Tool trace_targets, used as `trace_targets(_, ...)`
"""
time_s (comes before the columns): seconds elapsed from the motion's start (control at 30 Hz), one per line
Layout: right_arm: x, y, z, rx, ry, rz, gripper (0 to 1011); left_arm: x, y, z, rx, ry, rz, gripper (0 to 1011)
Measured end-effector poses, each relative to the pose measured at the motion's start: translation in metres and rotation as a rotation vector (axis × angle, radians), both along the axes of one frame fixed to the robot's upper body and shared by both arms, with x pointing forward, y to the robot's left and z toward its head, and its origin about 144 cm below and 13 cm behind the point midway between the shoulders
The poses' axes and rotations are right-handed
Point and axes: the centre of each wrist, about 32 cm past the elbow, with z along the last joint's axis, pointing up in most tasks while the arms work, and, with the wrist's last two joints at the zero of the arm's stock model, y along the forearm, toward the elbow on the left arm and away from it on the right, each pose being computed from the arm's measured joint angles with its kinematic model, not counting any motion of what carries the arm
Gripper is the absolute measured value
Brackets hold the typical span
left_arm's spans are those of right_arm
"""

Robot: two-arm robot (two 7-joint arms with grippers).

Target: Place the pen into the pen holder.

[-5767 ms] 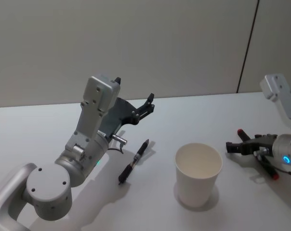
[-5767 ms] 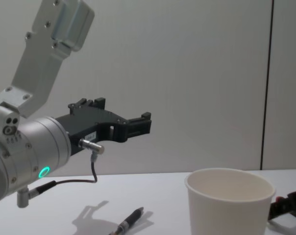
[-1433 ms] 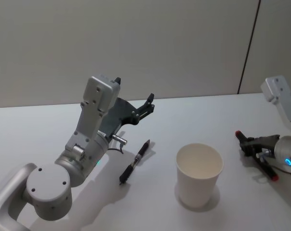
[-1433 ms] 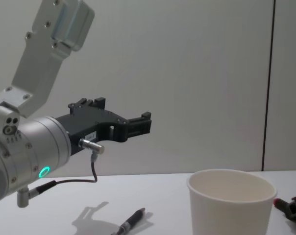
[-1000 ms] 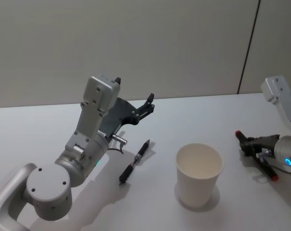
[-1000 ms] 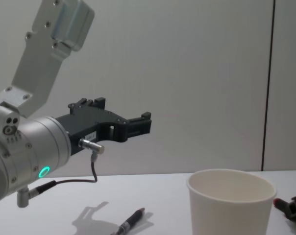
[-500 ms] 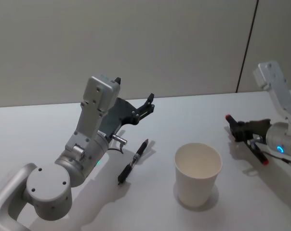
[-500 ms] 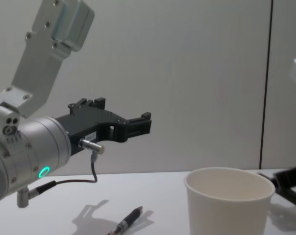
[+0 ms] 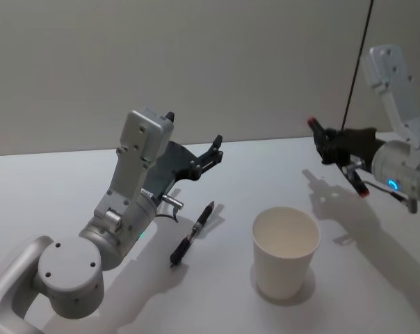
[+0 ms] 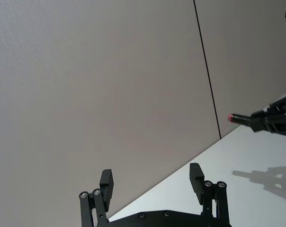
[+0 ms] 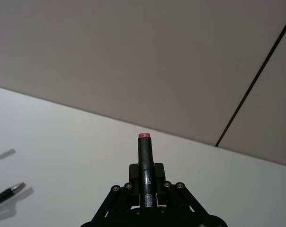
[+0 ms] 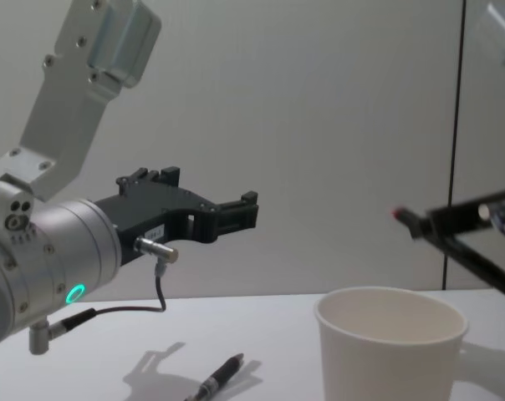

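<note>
The pen holder (image 9: 286, 259), a white paper cup, stands upright on the table, also in the chest view (image 12: 390, 355). My right gripper (image 9: 329, 147) hangs in the air behind and to the right of the cup, shut on a black pen (image 9: 357, 184) with red ends. That pen (image 11: 145, 149) points out between the fingers, and in the chest view it (image 12: 474, 257) slants above the cup's rim. A second black pen (image 9: 193, 232) lies on the table left of the cup. My left gripper (image 9: 194, 128) is raised above it, open and holding nothing.
The white table (image 9: 71, 181) runs back to a grey wall with a dark vertical seam (image 9: 356, 66). My left arm's large joints (image 9: 71, 275) fill the near left corner. Bare table surrounds the cup.
My right gripper has lifted the red-ended pen off the table and carried it up and left toward the cup. The left arm, the cup and the lying pen stay put.
</note>
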Motion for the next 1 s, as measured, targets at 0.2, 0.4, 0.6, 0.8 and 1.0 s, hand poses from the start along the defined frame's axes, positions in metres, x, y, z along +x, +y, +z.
trace_targets(0.2, -0.002, 0.005, 0.014, 0.034, -0.091, 0.02, 181, 0.0, 0.0, 0.0, 0.0, 0.0, 0.0, 1001)
trace_targets(0.4, -0.005, 0.008, 0.026, 0.07, -0.179, 0.035, 181, 0.0, 0.0, 0.0, 0.0, 0.0, 0.0, 1001)
trace_targets(0.6, -0.008, 0.01, 0.038, 0.111, -0.275, 0.048, 181, 0.0, 0.0, 0.0, 0.0, 0.0, 0.0, 1001)
trace_targets(0.8, -0.01, 0.011, 0.04, 0.13, -0.321, 0.065, 181, 0.0, 0.0, 0.0, 0.0, 0.0, 0.0, 1001)
trace_targets(1.0, -0.017, 0.012, 0.035, 0.139, -0.32, 0.112, 181, 0.0, 0.0, 0.0, 0.0, 0.0, 0.0, 1001)
